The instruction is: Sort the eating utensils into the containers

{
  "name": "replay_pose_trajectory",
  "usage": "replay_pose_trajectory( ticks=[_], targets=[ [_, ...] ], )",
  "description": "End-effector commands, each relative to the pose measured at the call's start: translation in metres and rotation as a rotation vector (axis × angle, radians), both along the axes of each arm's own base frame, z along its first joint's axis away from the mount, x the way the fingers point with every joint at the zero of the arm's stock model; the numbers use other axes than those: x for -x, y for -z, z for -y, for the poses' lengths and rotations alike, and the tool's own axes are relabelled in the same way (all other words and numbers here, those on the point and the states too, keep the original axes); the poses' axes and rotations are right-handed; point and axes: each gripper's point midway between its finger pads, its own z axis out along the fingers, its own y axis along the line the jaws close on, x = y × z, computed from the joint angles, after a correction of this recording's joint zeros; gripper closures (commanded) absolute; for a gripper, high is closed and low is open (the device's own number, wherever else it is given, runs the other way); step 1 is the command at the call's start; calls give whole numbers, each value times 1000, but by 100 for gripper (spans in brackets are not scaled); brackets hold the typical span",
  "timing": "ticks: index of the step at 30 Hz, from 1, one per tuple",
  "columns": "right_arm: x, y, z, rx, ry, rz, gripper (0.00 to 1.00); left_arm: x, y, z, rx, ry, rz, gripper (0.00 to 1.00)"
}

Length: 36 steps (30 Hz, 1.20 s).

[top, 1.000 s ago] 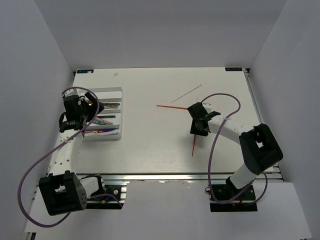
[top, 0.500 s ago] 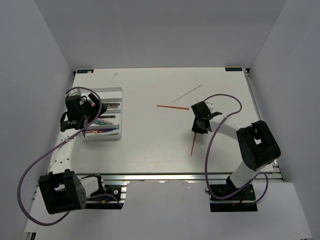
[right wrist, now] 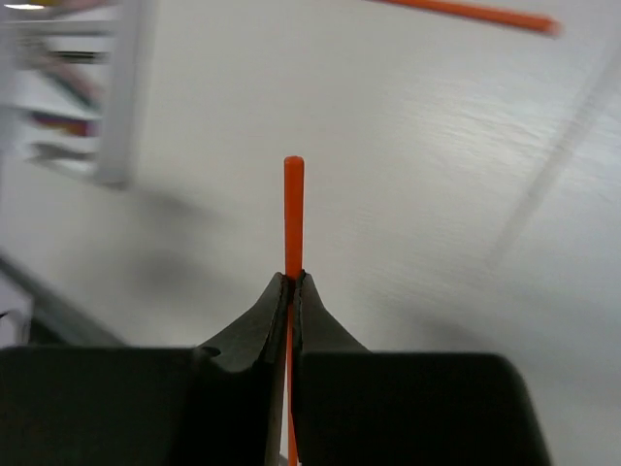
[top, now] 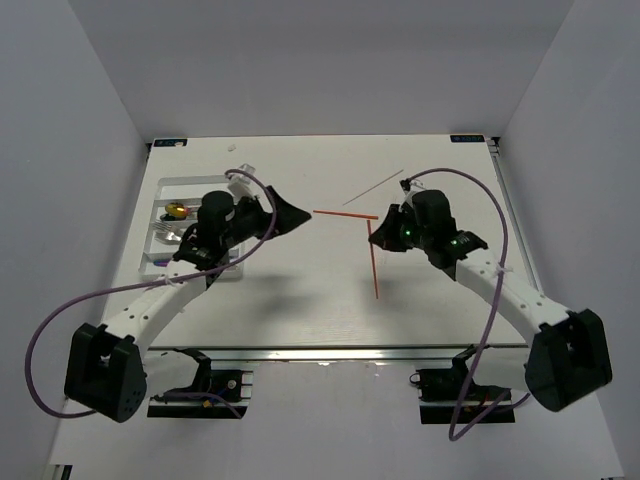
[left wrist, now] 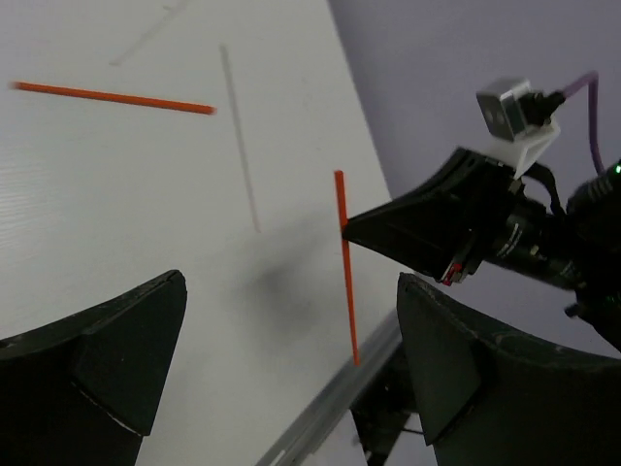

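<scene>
Right pincer (right wrist: 291, 280) is shut tight on a thin red stick (right wrist: 293, 209), nipping it near one end. A piece this slim gives the tips nothing to hold unless they close all the way. In the top view the long free end points toward six o'clock, and the stick appears to be clear of the tabletop (top: 300, 310). The white cutlery tray (top: 190, 181) sits at nine o'clock, with a gold-bowled spoon (top: 178, 210) already in it, probably a long reach for the right arm. That likely explains the left pincer (left wrist: 291, 359), spread wide and empty near the centre, facing the stick as if to receive it. A second red stick (top: 345, 213) lies flat at ten o'clock from the right pincer, and a clear stick (top: 372, 187) lies beyond it, both unsorted.
</scene>
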Motion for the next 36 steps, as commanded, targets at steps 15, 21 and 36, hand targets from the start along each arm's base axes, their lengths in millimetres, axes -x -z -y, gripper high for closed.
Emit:
replay_pose_trajectory(
  ticks=[15, 21, 36],
  targets=[
    [49, -122, -84, -517, -534, 242, 100, 26, -45, 88, 143, 265, 149, 8],
    [51, -124, -97, -542, -569, 226, 100, 19, -46, 92, 173, 252, 143, 37],
    [-21, -101, -65, -360, -187, 222, 37, -93, 9, -46, -43, -426, -148, 100]
  ],
)
